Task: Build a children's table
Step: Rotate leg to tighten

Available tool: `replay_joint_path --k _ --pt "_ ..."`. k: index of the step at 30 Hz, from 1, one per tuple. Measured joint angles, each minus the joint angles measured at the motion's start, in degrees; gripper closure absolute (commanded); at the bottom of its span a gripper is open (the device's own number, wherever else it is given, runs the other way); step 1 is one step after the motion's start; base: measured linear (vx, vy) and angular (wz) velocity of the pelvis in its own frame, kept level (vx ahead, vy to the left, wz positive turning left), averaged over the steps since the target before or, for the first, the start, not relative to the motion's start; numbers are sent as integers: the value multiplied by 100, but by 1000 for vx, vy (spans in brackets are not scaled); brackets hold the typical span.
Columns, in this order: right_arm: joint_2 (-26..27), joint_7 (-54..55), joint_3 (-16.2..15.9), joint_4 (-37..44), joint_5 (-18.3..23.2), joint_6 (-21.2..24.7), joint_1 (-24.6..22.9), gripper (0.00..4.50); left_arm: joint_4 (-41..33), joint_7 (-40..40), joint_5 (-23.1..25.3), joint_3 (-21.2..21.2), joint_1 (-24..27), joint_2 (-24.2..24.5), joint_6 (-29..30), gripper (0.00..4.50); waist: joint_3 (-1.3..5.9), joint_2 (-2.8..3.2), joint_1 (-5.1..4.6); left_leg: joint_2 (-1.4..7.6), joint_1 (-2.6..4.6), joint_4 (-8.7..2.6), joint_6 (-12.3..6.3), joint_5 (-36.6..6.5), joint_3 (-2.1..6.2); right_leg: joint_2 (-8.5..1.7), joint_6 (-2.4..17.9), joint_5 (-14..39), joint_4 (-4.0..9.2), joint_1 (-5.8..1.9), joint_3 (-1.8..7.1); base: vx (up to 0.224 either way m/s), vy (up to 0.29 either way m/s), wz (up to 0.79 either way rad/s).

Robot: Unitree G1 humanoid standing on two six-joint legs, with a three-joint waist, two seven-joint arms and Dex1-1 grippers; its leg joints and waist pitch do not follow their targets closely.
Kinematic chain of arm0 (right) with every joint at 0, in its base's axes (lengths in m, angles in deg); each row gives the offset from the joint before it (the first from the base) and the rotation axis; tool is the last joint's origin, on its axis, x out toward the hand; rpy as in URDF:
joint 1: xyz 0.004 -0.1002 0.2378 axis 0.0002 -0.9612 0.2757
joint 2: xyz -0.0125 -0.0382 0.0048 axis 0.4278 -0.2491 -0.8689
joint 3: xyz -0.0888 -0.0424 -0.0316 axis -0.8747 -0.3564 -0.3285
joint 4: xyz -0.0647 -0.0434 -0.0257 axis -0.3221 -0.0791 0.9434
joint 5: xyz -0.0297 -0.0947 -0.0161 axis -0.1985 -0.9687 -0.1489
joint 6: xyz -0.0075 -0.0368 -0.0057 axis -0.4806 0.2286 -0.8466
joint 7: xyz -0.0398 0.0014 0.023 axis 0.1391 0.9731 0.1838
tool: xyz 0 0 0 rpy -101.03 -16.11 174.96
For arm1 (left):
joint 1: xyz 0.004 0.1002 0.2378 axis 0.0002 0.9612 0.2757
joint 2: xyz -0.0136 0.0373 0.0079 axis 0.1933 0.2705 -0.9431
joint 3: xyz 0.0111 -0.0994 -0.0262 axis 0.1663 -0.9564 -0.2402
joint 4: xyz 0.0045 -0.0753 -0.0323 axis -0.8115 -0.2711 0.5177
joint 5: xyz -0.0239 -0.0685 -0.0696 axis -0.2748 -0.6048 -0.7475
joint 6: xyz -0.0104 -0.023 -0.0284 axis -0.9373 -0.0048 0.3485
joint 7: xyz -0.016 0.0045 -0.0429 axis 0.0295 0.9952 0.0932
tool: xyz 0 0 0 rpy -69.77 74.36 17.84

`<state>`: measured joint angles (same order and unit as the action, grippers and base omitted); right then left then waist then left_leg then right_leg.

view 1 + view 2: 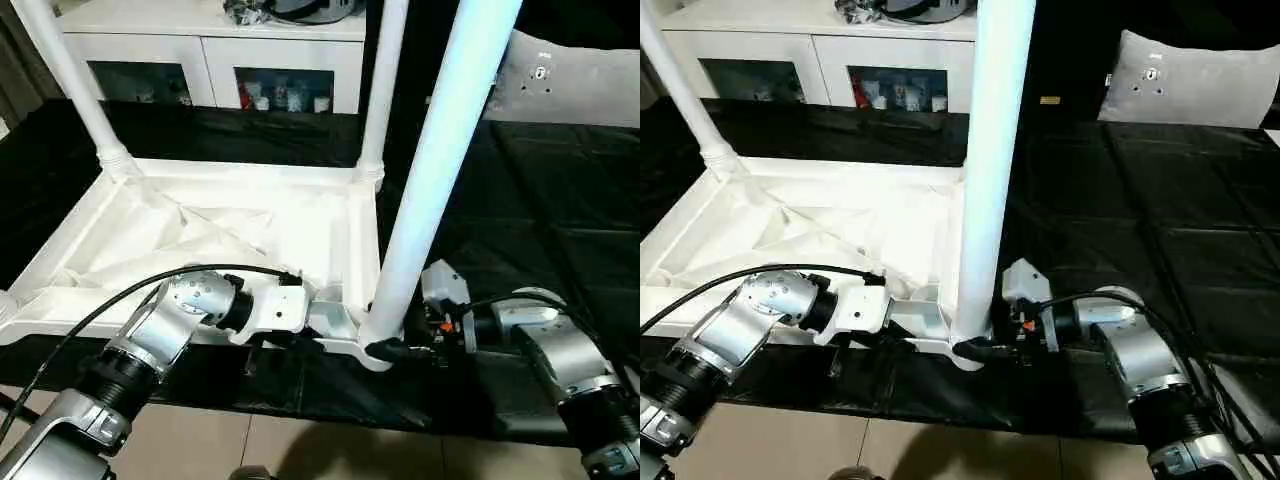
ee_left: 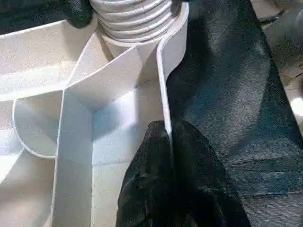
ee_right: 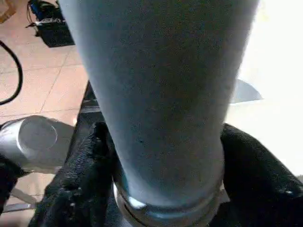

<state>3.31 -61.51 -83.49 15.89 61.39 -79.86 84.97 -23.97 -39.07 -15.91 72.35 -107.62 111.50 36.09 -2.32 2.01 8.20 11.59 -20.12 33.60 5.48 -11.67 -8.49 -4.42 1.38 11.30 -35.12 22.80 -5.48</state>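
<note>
Left eye view: our left gripper [image 1: 330, 325] pinches the white plastic tabletop's rim [image 2: 163, 94]; our right gripper [image 1: 385, 348] clasps the tapered white leg [image 1: 430, 190], which could cross-thread if tilted.

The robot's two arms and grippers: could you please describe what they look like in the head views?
Both forearms are silver metal cylinders with ribbed black rings near the elbow. The left arm ends in a white wrist block, and a black cable arcs over it. The right arm has a white housing, small orange-red details at the wrist, and black cables alongside. Each gripper has black, cloth-like padded fingers.
</note>
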Motion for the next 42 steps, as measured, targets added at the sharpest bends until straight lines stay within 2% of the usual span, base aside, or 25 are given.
replay_joint_path --k 9,14,16,18,19,20,23,25,27,28,29,34,37,40,42 --pt "25 -38 9 -1 43 47 -24 176 7 -28 -29 -1 4 18 -14 450 2 -6 -2 3 1 1 -2 1 -3 1 0 -1 -2 1 0 0 0 0" --pt "249 305 127 182 95 266 -233 177 -184 38 -139 -146 147 -30 452 450 10 -17 -15 6 10 1 1 1 -7 2 1 -1 -9 -1 1 0 0 0" --pt "489 785 235 161 20 371 -288 178 -277 312 -83 -281 219 -103 871 450 20 -31 -66 8 21 3 8 5 -12 3 11 -9 -16 -3 3 0 0 0" --pt "766 1464 386 100 -85 495 -270 178 -329 703 34 -406 236 -257 1288 450 20 -38 -168 9 29 5 27 21 -13 3 -14 -10 -9 -7 4 0 0 0" --pt "1053 2001 570 -39 -149 560 -236 178 -344 1054 129 -513 262 -429 1577 450 21 -44 -240 10 40 11 34 26 -13 3 -15 -11 -8 -13 4 0 0 0" --pt "1129 2182 610 -70 -164 575 -224 178 -352 1156 147 -533 262 -484 1662 450 19 -47 -272 12 43 15 35 27 -11 3 -18 -11 -4 -14 4 0 0 0" --pt "1643 3388 962 -494 -243 681 31 178 -403 2017 286 -671 327 -1049 2218 450 13 -57 -431 16 69 22 35 27 -3 -1 -19 -10 20 -30 4 0 0 0" --pt "1953 4146 1131 -863 -367 685 318 178 -394 2630 502 -690 300 -1436 2509 450 17 -54 -488 15 78 22 35 27 -3 -2 -19 -10 30 -43 5 0 0 0" --pt "2084 4596 1182 -1098 -418 615 481 178 -353 3023 659 -686 259 -1672 2678 450 16 -42 -486 14 93 19 34 27 -5 -3 -19 -10 31 -54 5 0 0 0" --pt "2125 4712 1193 -1132 -425 563 487 122 -356 3121 688 -679 257 -1721 2726 450 16 -40 -480 14 102 11 34 27 -5 -2 -19 -10 31 -60 3 0 0 0" --pt "2165 4766 1223 -1145 -429 535 486 108 -361 3173 715 -680 254 -1738 2746 450 16 -39 -478 14 106 4 34 26 -4 -2 -19 -10 31 -64 0 0 0 0" --pt "2361 4942 1447 -1178 -375 437 482 64 -452 3234 744 -619 249 -1803 2804 450 17 -20 -437 12 94 -24 31 23 -4 -2 -20 -11 33 -60 2 10 -1 1" --pt "2358 4934 1438 -1178 -397 222 431 41 -452 3292 752 -607 202 -1805 2797 450 16 -16 -391 11 84 -47 31 22 -13 -1 -17 -12 33 -49 1 0 0 0" --pt "2215 4711 1445 -956 -304 241 244 15 -389 3288 768 -524 154 -1783 2664 450 14 1 -315 11 74 -58 31 22 -19 1 -1 -20 34 -40 -1 0 0 0" --pt "2152 4511 1438 -827 -239 257 133 13 -339 3257 771 -520 139 -1749 2565 450 13 19 -312 11 74 -60 31 23 -22 1 -1 -20 34 -38 -1 0 0 0"
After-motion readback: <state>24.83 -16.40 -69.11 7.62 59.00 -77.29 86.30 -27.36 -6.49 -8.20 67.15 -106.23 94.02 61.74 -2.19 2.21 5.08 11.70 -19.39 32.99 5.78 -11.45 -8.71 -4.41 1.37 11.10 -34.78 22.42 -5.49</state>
